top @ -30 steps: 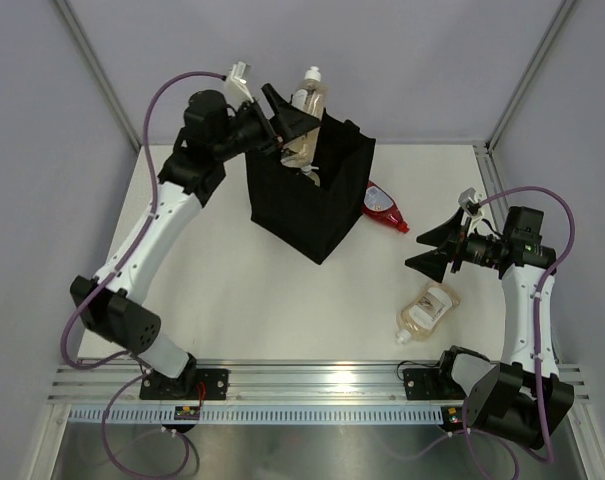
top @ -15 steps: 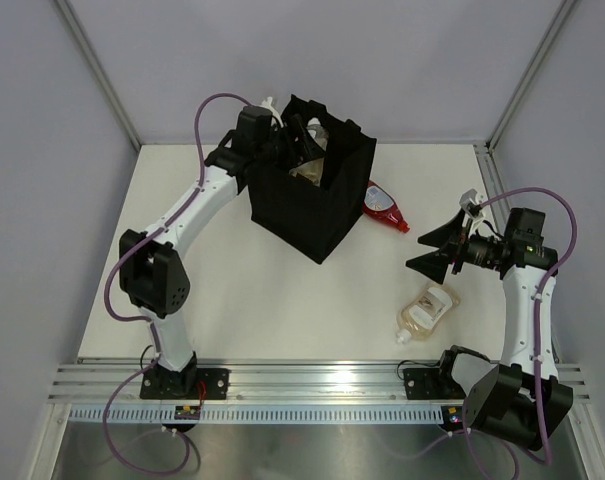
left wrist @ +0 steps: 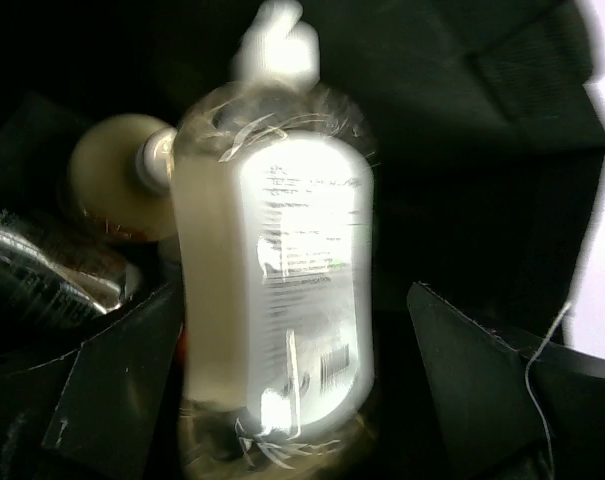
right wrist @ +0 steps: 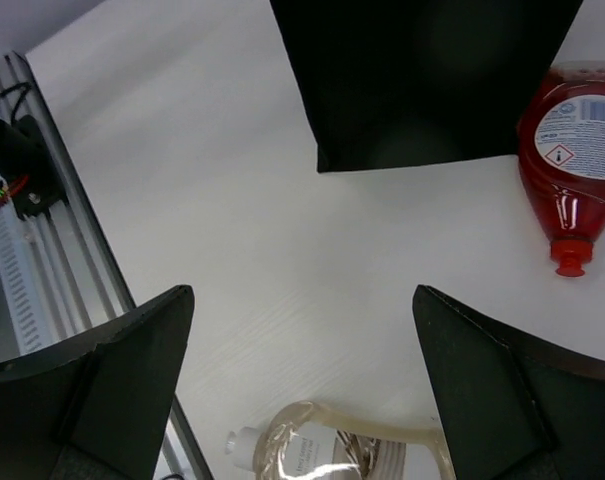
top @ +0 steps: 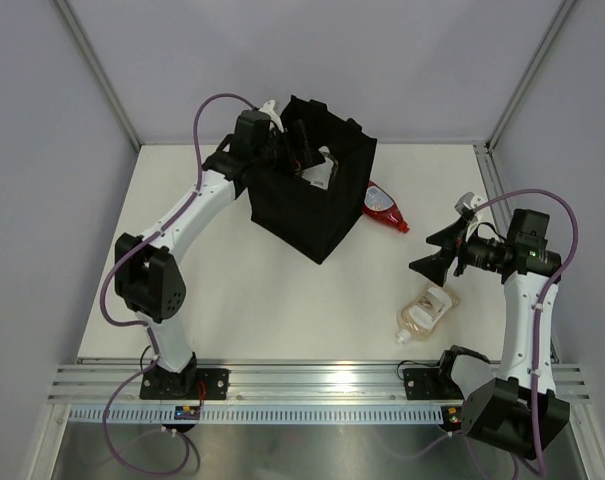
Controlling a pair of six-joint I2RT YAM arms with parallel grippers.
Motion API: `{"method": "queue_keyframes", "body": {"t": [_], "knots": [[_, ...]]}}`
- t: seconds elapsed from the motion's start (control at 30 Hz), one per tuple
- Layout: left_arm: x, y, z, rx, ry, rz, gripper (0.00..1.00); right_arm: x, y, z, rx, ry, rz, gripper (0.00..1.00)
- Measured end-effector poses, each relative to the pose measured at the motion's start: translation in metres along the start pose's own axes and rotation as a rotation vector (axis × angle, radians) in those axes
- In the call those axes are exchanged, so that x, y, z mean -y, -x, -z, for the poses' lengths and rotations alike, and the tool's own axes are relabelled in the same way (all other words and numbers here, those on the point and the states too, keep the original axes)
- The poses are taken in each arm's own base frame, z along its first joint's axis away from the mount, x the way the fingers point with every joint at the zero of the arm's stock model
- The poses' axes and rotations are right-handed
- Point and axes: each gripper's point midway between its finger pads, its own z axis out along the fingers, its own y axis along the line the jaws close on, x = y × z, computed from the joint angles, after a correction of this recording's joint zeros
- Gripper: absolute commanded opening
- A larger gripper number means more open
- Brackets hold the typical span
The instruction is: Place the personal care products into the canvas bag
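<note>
The black canvas bag (top: 312, 215) stands at the back middle of the table. My left gripper (top: 300, 152) reaches down into its mouth and is open. A blurred amber-liquid bottle with a white cap and white label (left wrist: 277, 290) lies between the spread fingers (left wrist: 482, 385), with a gap on its right side. Under it in the bag are a round pale bottle (left wrist: 107, 180) and a silver tube (left wrist: 42, 280). A red squeeze bottle (top: 382, 207) lies right of the bag. My right gripper (top: 427, 252) hangs open above another amber bottle (top: 427, 310) lying on the table.
The aluminium rail (top: 312, 380) with both arm bases runs along the near edge. Grey walls and frame posts (top: 97, 75) close in the white table (top: 232, 290) at the back and sides. In the right wrist view the bag's side (right wrist: 422, 80) and the red bottle (right wrist: 577, 150) lie ahead.
My left arm went from above the bag down into its mouth with the amber bottle. Its jaws then widened and the bottle sank lower inside. The right arm shifted slightly.
</note>
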Motion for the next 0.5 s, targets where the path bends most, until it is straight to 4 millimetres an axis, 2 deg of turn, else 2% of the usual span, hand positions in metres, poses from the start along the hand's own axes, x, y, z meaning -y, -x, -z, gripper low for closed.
{"method": "queue_keyframes", "body": {"t": [0.1, 0.3, 0.4, 0.5], "knots": [[0.014, 0.014, 0.013, 0.049, -0.043, -0.042, 0.99, 0.005, 0.001, 0.006, -0.054, -0.042, 0.072, 0.99], [0.046, 0.041, 0.056, 0.146, -0.115, -0.158, 0.99, 0.017, 0.016, 0.025, -0.182, -0.093, 0.346, 1.0], [0.057, 0.051, 0.079, 0.187, -0.131, -0.241, 0.99, 0.018, 0.006, 0.032, -0.262, -0.083, 0.515, 0.99], [0.062, 0.058, 0.108, 0.221, -0.129, -0.325, 0.99, 0.032, -0.009, 0.042, -0.386, -0.06, 0.725, 1.0]]}}
